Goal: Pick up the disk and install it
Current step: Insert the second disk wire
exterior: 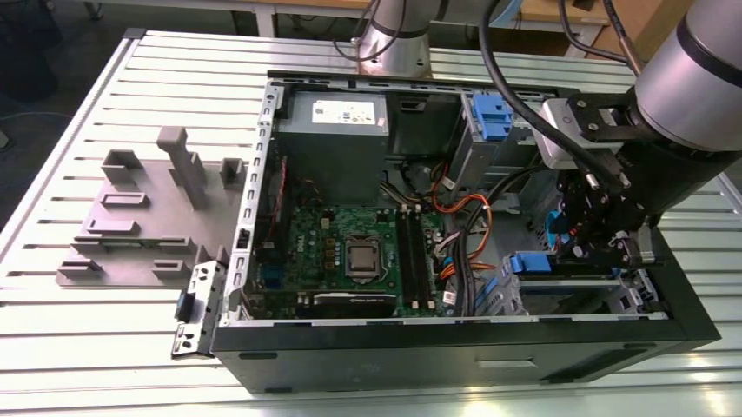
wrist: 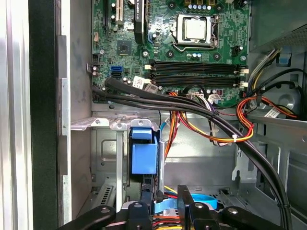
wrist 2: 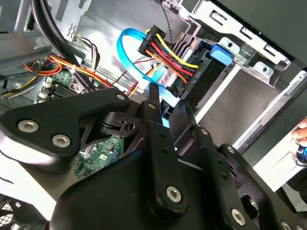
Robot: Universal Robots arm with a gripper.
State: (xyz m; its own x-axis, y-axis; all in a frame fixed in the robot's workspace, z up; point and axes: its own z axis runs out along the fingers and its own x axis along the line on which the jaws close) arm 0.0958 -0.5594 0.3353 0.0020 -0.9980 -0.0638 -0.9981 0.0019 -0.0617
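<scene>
Little room around gripper (wrist 2: 170, 109), deep inside the case (exterior: 684, 304) at 4 o'clock in the exterior view; cannot tell if clamped on anything. Just beyond, disk (wrist 2: 218, 51) apparently standing in the drive bay, cables (wrist 2: 168, 52) plugged in. Better to move slowly and straight, without dragging wires. Seen closely in second wrist view: the plugs. Seen farther off in first wrist view: motherboard (wrist: 192, 57).

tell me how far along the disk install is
The gripper is inside the computer case, part shut and perhaps holding something, beside the blue plastic piece in the drive bay. The disk already appears seated there, so the pick-up shows as done and the install as nearly done.
</scene>
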